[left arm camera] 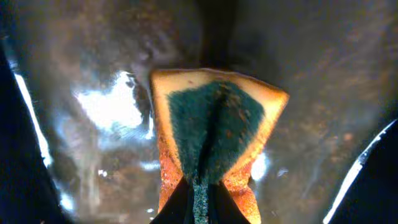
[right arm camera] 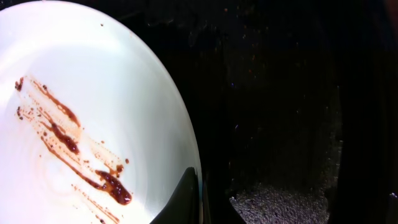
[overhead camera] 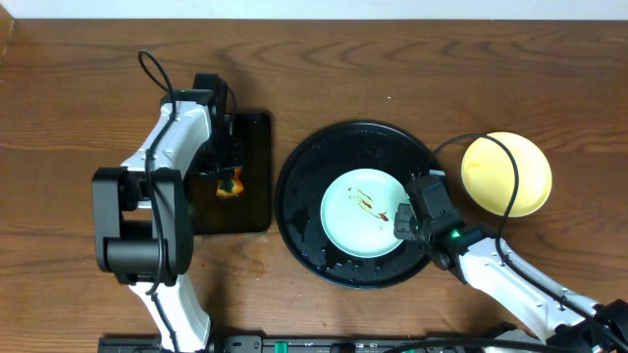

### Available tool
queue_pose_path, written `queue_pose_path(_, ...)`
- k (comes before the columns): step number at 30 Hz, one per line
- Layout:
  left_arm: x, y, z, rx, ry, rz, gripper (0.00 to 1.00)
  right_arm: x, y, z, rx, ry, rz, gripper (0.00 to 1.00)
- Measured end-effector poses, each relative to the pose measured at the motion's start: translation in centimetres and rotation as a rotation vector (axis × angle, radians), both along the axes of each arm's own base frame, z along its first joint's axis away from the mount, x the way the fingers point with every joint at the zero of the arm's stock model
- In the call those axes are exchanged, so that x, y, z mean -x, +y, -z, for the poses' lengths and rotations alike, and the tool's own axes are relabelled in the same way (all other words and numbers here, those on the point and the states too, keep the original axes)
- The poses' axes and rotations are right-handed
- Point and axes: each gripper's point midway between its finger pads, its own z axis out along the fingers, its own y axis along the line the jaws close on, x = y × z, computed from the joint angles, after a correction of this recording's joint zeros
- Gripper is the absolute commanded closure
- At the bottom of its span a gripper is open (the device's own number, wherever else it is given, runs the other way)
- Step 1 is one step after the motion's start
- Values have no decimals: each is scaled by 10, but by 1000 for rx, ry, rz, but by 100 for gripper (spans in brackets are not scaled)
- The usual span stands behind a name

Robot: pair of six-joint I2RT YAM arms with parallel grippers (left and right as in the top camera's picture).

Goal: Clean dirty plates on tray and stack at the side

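A pale mint plate (overhead camera: 358, 221) with dark brown streaks lies in the large round black tray (overhead camera: 294, 172). My right gripper (overhead camera: 405, 218) is shut on this plate's right rim. In the right wrist view one finger lies over the plate (right arm camera: 93, 93) at its edge, at the gripper (right arm camera: 199, 190), with the black tray (right arm camera: 280, 93) beside it. A pale yellow plate (overhead camera: 506, 174) lies on the bare wood to the tray's right. A third plate does not show. My left gripper (overhead camera: 228, 176) is shut on a green-and-yellow sponge (left arm camera: 214, 124), pinched in the jaws (left arm camera: 199, 202).
The small rectangular black tray (overhead camera: 253, 137) lies left of the round tray, under the sponge; its wet surface (left arm camera: 93, 81) fills the left wrist view. A black cable (overhead camera: 510, 186) of the right arm runs over the yellow plate. Dark wood tabletop (overhead camera: 442, 69) surrounds both trays.
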Motion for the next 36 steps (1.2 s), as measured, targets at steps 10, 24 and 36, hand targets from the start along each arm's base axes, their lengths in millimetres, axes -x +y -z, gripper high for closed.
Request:
queue_pose_path(10,-17,2,-94,-2,-299,-24,93,1,0,0,1,3,0,99)
queue_pose_path(24,-20,11,-180,-29,-585,-85,93,2,-1,1,6,8,1,99)
queue_pose_path(36,-3,17,-235,-42,-751,-99,93,2,-2,1,9,9,2,99)
